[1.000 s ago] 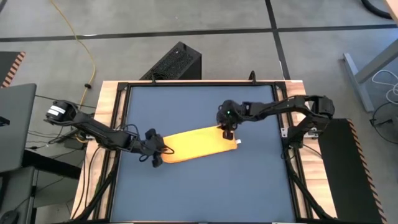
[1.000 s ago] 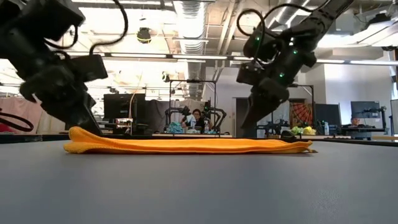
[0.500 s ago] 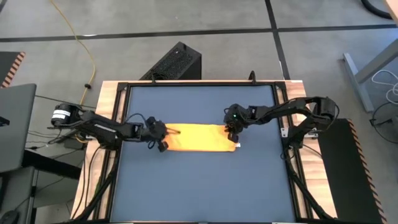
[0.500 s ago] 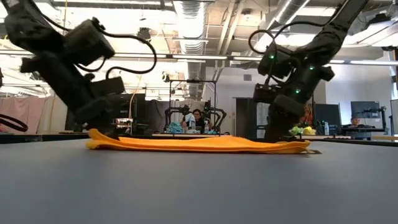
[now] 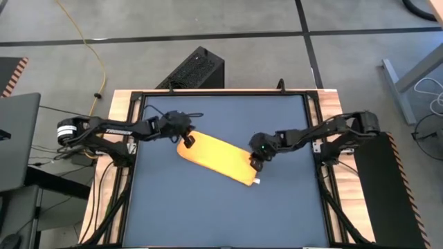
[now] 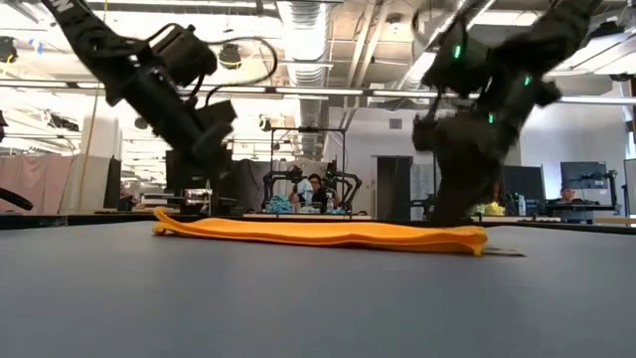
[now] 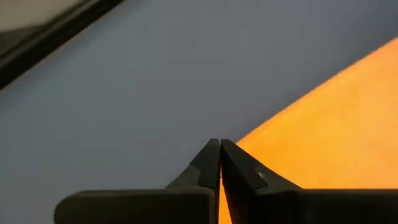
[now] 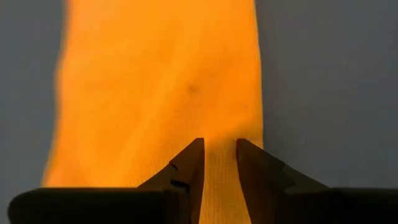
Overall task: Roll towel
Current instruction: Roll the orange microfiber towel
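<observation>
Towel [image 5: 216,158] flat, lying diagonal across middle of table [image 5: 208,214]. Small white tag [image 5: 256,182] unreadable. Left gripper [image 5: 185,140] shut above towel's far end. Right gripper [image 5: 255,162] narrow gap, fingers [image 8: 186,168] on near end; actual grip unclear.

An overhead camera is looking straight down on the surface [image 5: 221,207]. A low one is facing level across it. Both wrist cameras are sitting close above the towel [image 5: 216,158].

1 towel [image 5: 216,158], 2 grippers: left [image 5: 185,142], right [image 5: 257,162].
</observation>
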